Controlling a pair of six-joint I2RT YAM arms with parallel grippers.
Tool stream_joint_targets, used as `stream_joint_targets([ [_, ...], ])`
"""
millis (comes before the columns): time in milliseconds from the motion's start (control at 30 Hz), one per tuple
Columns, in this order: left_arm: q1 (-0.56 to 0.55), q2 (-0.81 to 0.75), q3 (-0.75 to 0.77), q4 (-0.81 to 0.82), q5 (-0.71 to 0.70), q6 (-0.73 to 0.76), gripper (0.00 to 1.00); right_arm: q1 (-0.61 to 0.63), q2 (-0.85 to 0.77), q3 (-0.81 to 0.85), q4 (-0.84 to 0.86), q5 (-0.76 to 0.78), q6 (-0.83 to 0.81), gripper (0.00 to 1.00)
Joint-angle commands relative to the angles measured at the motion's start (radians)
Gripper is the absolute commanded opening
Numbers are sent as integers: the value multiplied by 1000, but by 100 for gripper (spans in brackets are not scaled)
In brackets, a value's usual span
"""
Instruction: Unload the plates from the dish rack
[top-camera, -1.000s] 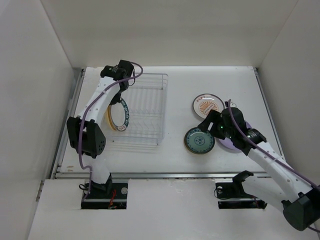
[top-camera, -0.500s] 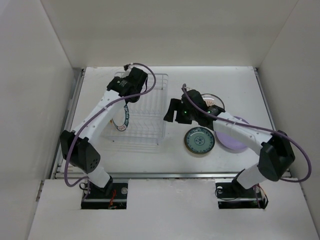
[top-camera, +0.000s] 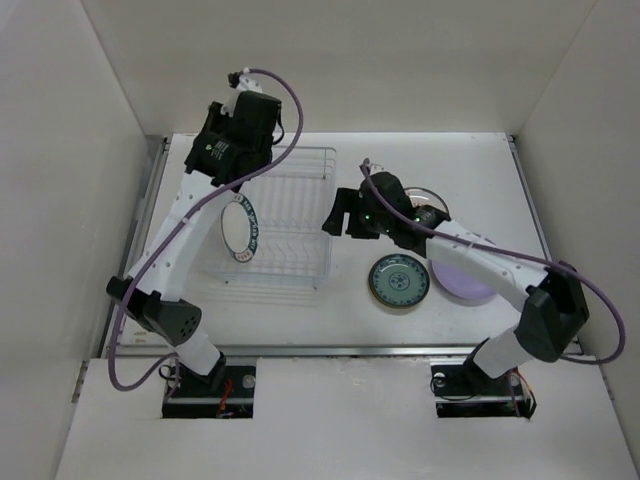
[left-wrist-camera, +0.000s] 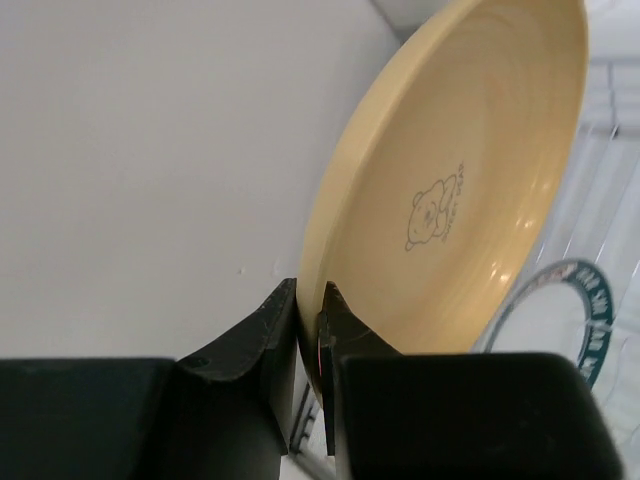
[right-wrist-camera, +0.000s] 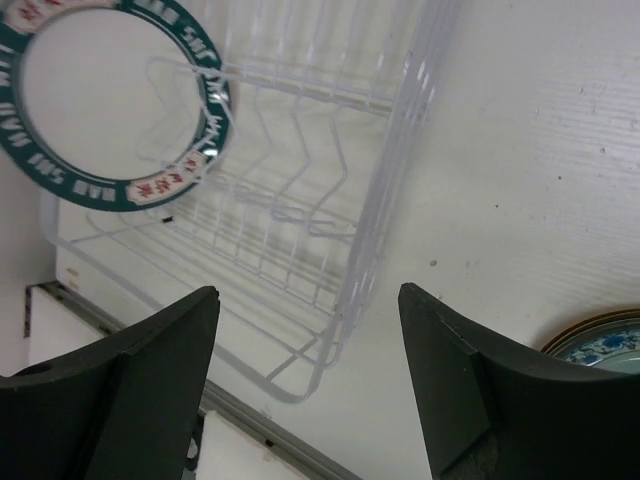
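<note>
Left gripper (left-wrist-camera: 308, 320) pinches pale yellow plate (left-wrist-camera: 450, 200) by its rim; small bear print inside. Right gripper (right-wrist-camera: 305, 300) spread over rack (right-wrist-camera: 300, 200), which holds green-rimmed plate (right-wrist-camera: 110, 100).

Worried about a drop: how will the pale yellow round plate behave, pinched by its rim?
The pale yellow round plate looks stiff: no sag, though the left tool pinches only its rim. Its glossy surface seems slippery, so it may pivot.

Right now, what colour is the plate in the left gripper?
Pale yellow plate, with a small bear print; the left wrist view shows it best.
</note>
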Motion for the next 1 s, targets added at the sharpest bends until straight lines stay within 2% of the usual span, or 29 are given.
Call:
stream_joint_targets([
  [0,-15,-40,134,75,-29,65,0,8,-105,5,60,16,-34,78],
  [67,-15,-50,185,34,77,21,0,8,-155,-7,70,16,-34,80],
  [100,-15,-50,232,-44,252,-10,0,8,-177,-7,83,16,-34,80],
  [200,-15,-50,262,-181,573,-85,0,8,-279,-63,124,30,-25,85],
  [233,-15,-39,262,-207,787,-85,0,8,-306,-76,135,30,-25,85],
  [300,-15,10,262,-259,972,-95,0,8,-371,-116,156,39,-11,86],
  [333,-15,41,247,-282,1119,-105,0,8,-388,-125,156,74,12,89],
  [467,-15,75,201,-270,1372,-105,0,-1,-424,-158,104,134,62,89],
  [633,-15,95,222,-259,1600,-84,0,-23,-404,-181,-67,252,118,87],
  [767,-15,95,222,-279,1698,-59,0,-23,-459,-248,-17,223,118,65],
  [800,-15,95,213,-279,1699,-49,0,-23,-474,-248,-17,235,128,55],
  [833,-15,95,213,-279,1699,-48,0,-23,-490,-260,-17,279,145,53],
  [867,-6,95,199,-279,1699,-48,0,-23,-522,-261,-60,301,156,53],
  [900,-6,86,190,-270,1671,-48,0,-23,-537,-261,-81,320,156,60],
  [967,-6,76,156,-258,1576,-48,0,-23,-560,-227,-155,355,147,67],
])
